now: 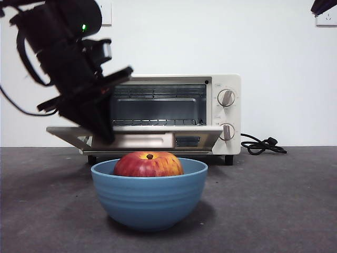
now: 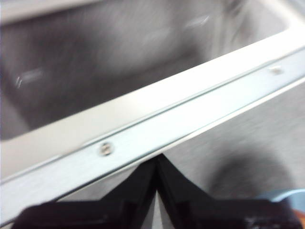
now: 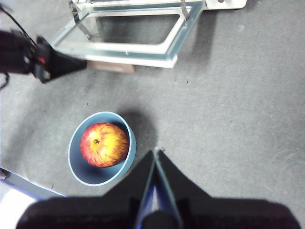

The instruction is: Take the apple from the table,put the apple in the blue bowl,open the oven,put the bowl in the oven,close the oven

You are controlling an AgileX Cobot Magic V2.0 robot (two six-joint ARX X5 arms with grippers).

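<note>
The red and yellow apple (image 1: 148, 164) (image 3: 105, 144) lies inside the blue bowl (image 1: 150, 203) (image 3: 75, 167), which stands on the table (image 1: 274, 205) in front of the oven (image 1: 227, 113). The oven's glass door (image 1: 158, 130) (image 3: 143, 51) hangs open, folded partway down, and the rack inside shows. My left gripper (image 1: 104, 136) (image 2: 157, 160) (image 3: 78, 64) is shut on nothing at the door's left front edge, close to its metal rim (image 2: 143, 138). My right gripper (image 3: 156, 155) is shut and hovers high over the table beside the bowl; the front view has only its black tip (image 1: 324, 6).
A black cord (image 1: 261, 145) lies on the table right of the oven. The beige handle (image 3: 112, 67) sticks out under the door's front edge. A white wall stands behind the oven. Bare table lies on both sides of the bowl.
</note>
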